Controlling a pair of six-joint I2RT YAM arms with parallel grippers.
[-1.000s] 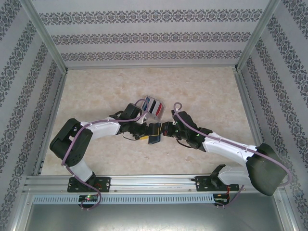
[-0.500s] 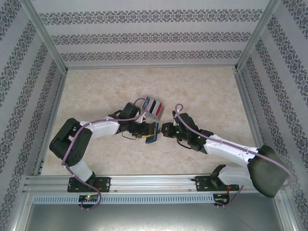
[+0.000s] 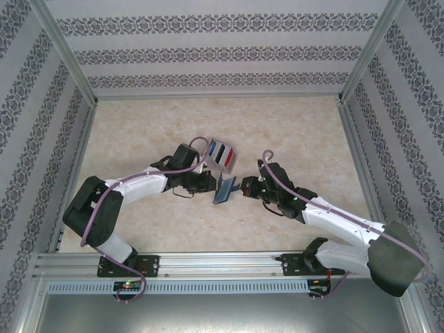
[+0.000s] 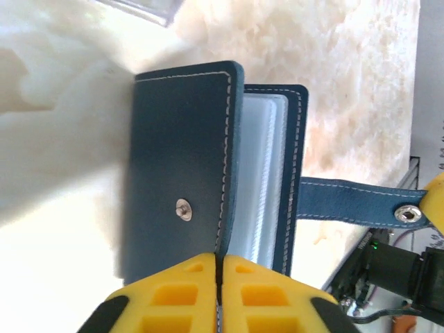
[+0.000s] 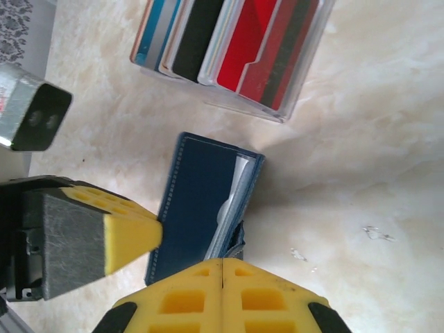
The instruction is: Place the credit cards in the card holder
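The small dark navy-blue, leather-like folding card holder [image 3: 225,189] sits between the two claws near the middle of the pale marbled table top [image 3: 139,132]; I cannot tell whether its lower edge touches the table. The left gripper [image 4: 220,277] has its yellow fingertips pressed together on the edge of the front cover, the one with the small metal snap stud [image 4: 183,208]. That cover stands slightly apart from the back panel, so the whitish inner sleeves [image 4: 260,194] show in the gap. A narrow navy strap [image 4: 347,201] runs out sideways from the holder, and the right gripper [image 5: 222,281] is clamped shut on its far end. Just beyond the holder, not touching it, lies a clear slotted plastic case [image 5: 298,83] with the thin flat credit cards [image 5: 243,48] in its slots: red, black, whitish and light blue
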